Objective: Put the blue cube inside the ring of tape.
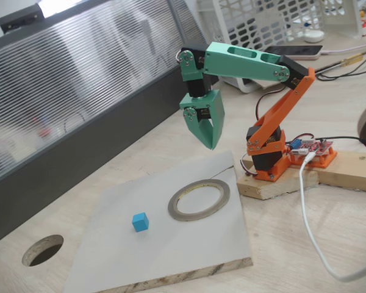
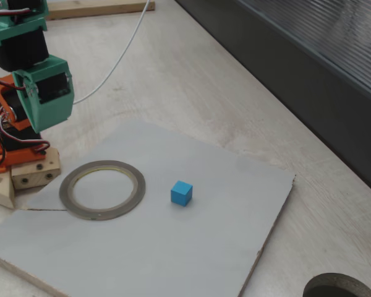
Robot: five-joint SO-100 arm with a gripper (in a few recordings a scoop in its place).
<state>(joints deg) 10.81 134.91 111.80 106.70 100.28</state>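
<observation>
Since nothing's been grabbed yet, the end effector [image 1: 210,139] is moving above the table, closed and empty; cube [image 1: 140,221] is left beside the ring [image 1: 199,199].

Small plain-faced cube [image 1: 140,221]: bright sky blue, no markings.
Flat wide hoop of tape [image 1: 199,200]: grey-tan, with a paler, shiny inner rim.
Flat square board [image 1: 171,250]: pale grey face, light speckled cut edge.
Plastic end effector [image 1: 208,137]: mint green, its upper links the same green.
Lower arm and base [image 1: 269,143]: orange, with black motor blocks.
Wooden desk [image 1: 280,244]: pale, lightly grained.
Cable [image 1: 311,232]: white.
Round hole [image 1: 43,250]: dark inside, wooden-edged.
</observation>
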